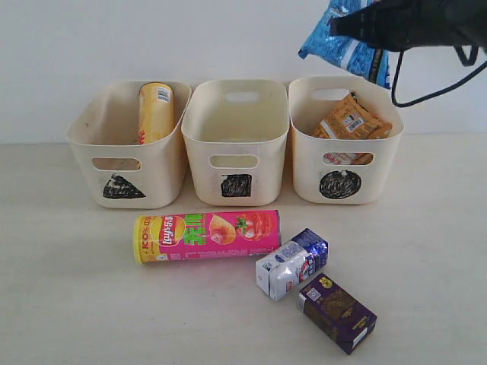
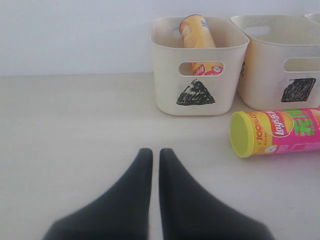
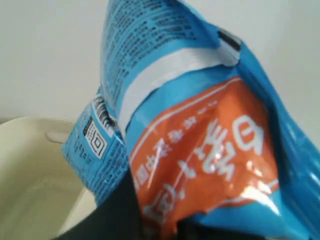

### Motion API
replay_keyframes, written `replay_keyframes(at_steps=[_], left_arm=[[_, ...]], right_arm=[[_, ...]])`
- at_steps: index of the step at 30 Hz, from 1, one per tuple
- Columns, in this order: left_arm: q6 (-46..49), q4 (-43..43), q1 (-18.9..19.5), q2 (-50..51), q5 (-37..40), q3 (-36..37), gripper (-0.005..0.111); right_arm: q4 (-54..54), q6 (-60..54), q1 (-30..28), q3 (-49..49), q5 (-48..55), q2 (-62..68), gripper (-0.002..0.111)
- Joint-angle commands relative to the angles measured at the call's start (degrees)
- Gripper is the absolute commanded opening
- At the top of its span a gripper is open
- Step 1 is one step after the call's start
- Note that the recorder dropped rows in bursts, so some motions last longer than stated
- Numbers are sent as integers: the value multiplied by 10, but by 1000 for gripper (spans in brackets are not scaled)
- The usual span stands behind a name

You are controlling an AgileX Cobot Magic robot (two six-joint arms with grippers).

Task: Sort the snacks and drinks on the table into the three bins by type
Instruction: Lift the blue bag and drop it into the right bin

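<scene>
My right gripper (image 1: pixel 358 26) is shut on the blue bag (image 1: pixel 346 47), holding it in the air above the circle bin (image 1: pixel 346 179); the blue bag (image 3: pixel 200 125) fills the right wrist view. The orange bag (image 1: pixel 351 122) lies in that bin. The yellow canister (image 1: pixel 155 110) stands in the triangle bin (image 1: pixel 125 182). The square bin (image 1: pixel 237 179) shows nothing inside. On the table (image 1: pixel 68 304) lie the pink canister (image 1: pixel 207 236), the white and blue carton (image 1: pixel 291 263) and the dark purple carton (image 1: pixel 335 312). My left gripper (image 2: pixel 151 155) is shut and empty, low over the table, short of the triangle bin (image 2: pixel 196 92).
A black cable (image 1: pixel 426 87) hangs from the right arm over the circle bin's right edge. A pale wall (image 1: pixel 152 38) rises right behind the three bins. The pink canister's yellow lid (image 2: pixel 243 134) points toward my left gripper's side.
</scene>
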Motion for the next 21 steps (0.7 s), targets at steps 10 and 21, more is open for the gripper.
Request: replay_keyframes(at_steps=[10,21], left_arm=[[-4,-1,2,-2,-3,-1,4],[-4,-1,2,-2,-3,-1,4]], right_arm=[[7,91,-3,-79,-44,152,17],[6,81,-3,-90,-20,159,73]])
